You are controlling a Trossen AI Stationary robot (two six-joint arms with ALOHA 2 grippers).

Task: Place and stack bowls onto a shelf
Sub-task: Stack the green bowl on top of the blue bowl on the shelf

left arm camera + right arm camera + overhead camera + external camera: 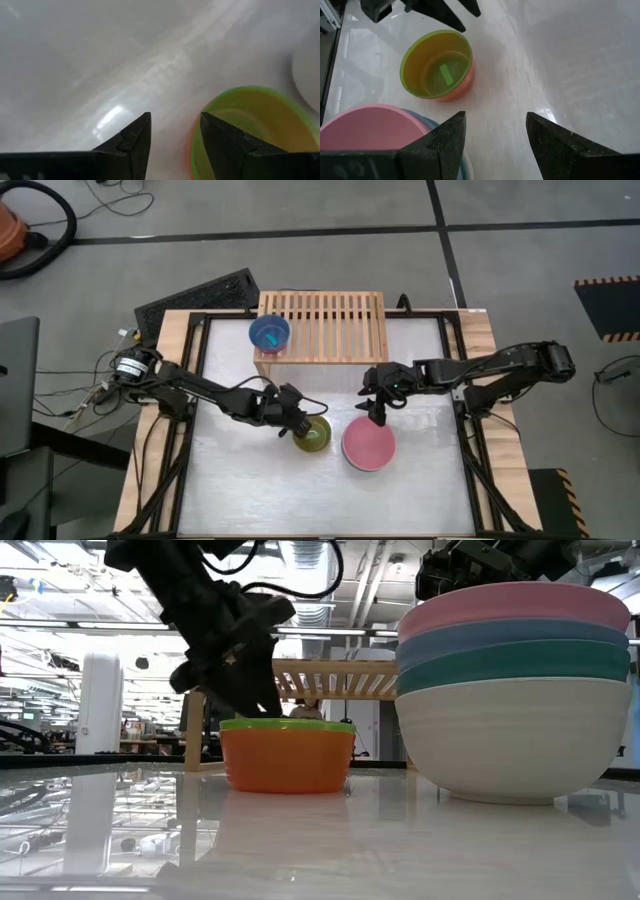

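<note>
White and glossy, the table carries an olive-green bowl nested inside an orange-red bowl near its middle, with only the green rim showing above the orange wall in the low view. Just beside this pair, the left end effector hangs at the bowl's edge with its fingers parted by a moderate gap; one finger sits at the green rim, and nothing is held between them. Close on the other side stands a stack of larger bowls, a pink bowl on top, then blue, teal and cream-white at the bottom. Above the stack's far edge hovers the right end effector, fingers about half open and gripping nothing. Farther back, the light-wood shelf stands along the table's rear edge, holding a small blue bowl at its left end. A black keyboard lies behind the table's left corner.
</note>
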